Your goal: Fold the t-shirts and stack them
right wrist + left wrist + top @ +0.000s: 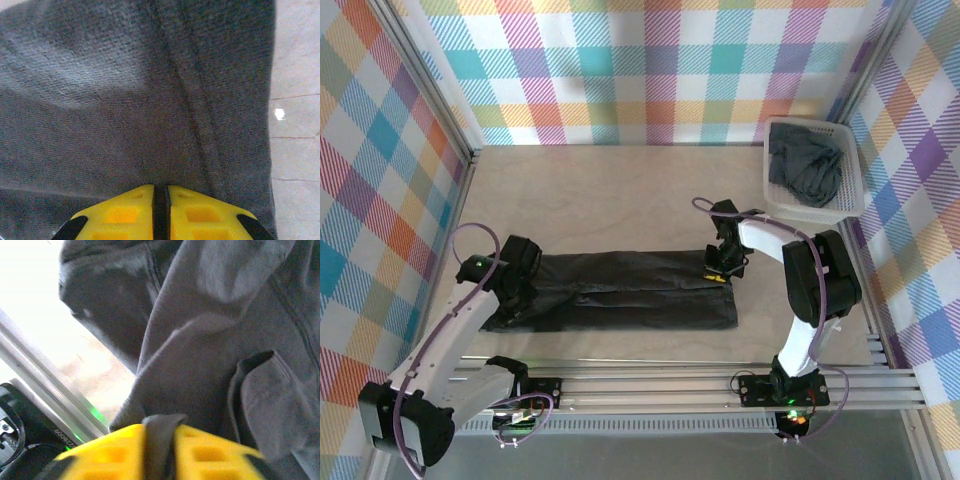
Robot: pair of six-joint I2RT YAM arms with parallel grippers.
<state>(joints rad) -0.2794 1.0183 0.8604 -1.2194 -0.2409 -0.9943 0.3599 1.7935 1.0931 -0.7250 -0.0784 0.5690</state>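
A dark grey t-shirt lies folded into a long strip across the near part of the table. At the strip's left end my left gripper is shut on the t-shirt. In the left wrist view a raised fold of the t-shirt fills the gap between the yellow fingers of the left gripper. At the right end my right gripper presses down on the cloth. In the right wrist view the right gripper has its jaws almost together on a thin dark strip of the t-shirt. Another dark t-shirt lies crumpled in the basket.
The white lattice basket stands at the back right against the checked wall. Bare wooden table stretches behind the folded strip. An aluminium rail runs along the near edge, and also shows in the left wrist view as the rail.
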